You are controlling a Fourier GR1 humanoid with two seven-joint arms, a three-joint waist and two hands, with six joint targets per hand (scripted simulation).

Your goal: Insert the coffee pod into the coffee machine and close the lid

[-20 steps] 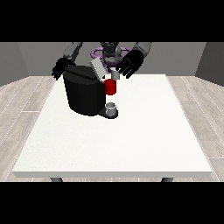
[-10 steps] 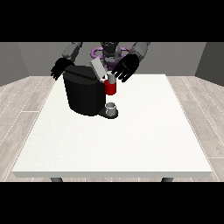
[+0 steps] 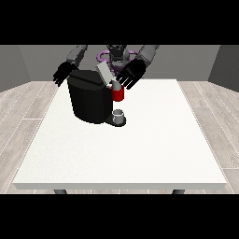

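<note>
Black boxy coffee machine sits near the white desk's far edge, grey lid flap tilted up, not closed. Hand at view's right holds the grey pod beside the lid, probably to put it in the red thing. Hand at view's left released behind the machine. Red thing at the machine. Small grey thing at its base, not the pod.

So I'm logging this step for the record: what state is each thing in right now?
Black coffee machine: upright on the table.
Grey lid: raised, tilted open.
Red thing at the machine: under the lid.
Small grey cup: upright on the machine's base.
Hand at the view's right: holding the grey pod, beside the lid.
Hand at the view's left: open, behind the machine.
</note>
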